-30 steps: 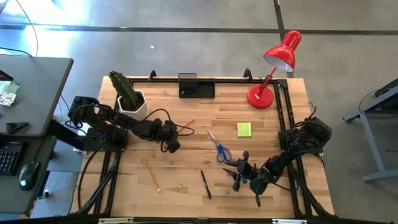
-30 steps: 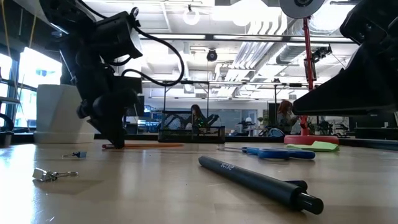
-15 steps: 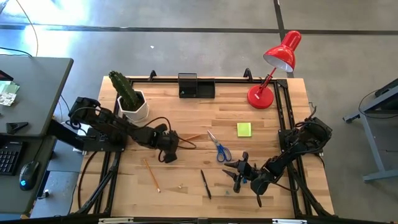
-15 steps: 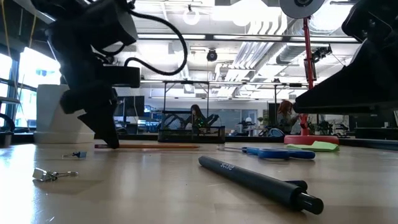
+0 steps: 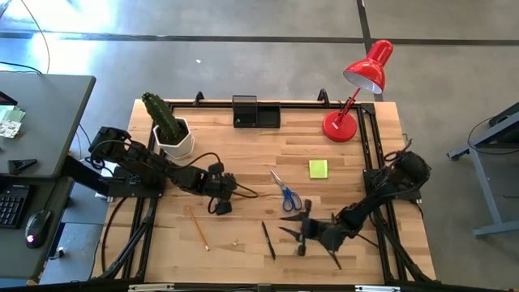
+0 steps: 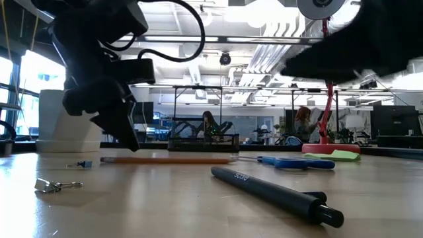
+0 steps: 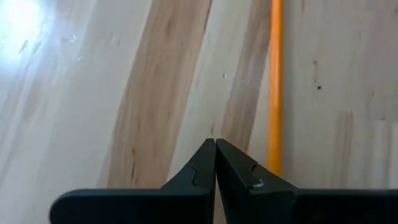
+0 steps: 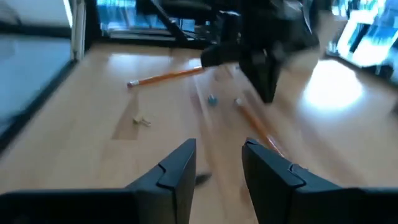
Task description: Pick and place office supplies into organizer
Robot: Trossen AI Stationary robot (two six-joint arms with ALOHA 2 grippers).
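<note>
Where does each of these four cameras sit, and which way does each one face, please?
High: overhead, straight down on the table; both arms show.
Low: table height, facing the room; left gripper beside a pencil.
Left wrist: looking down past its shut fingers; that pencil lies alongside, not held.
Right wrist: across the table past its open right gripper, toward the left arm.
Shared: the pencil, in the low and left wrist views.

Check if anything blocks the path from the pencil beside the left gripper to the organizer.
Nothing visible stands between the pencil and the organizer; the cactus pot and the scissors lie off to either side.
</note>
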